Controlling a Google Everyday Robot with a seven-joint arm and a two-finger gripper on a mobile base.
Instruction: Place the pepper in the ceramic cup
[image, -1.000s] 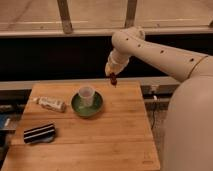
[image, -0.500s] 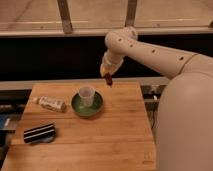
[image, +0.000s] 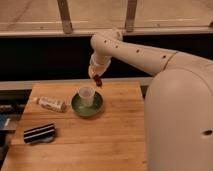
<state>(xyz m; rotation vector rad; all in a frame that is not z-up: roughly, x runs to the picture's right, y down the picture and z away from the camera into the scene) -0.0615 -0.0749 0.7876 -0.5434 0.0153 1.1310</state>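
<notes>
- The gripper (image: 95, 78) is at the end of the white arm (image: 135, 52). It hangs in the air above the far part of the wooden table (image: 110, 142) and points down.
- The jaws pinch the pepper (image: 98, 82). It is a small dark red thing that sticks out at the tip of the jaws, a little toward the right side of the picture.
- The pepper touches nothing but the jaws and is clear above the table.
- The ceramic cup (image: 86, 95) is just below the jaws, slightly toward the left side of the picture. It stands upright with its mouth open to the top.
- There is a gap between the pepper and the rim of the cup, so the pepper is not inside it.
- The cup stands in the middle of the green bowl (image: 76, 106), which is also under the jaws and sits on the table.
- A bottle (image: 51, 104) lies on its side well to the left of the jaws in the picture, lower than them, beside the bowl but not touching it.
- A black object with white stripes (image: 40, 133) lies far below and left of the jaws, near the front left corner of the table.
- The robot body (image: 177, 125), large and white, fills the space to the right of the jaws, beside the table.
</notes>
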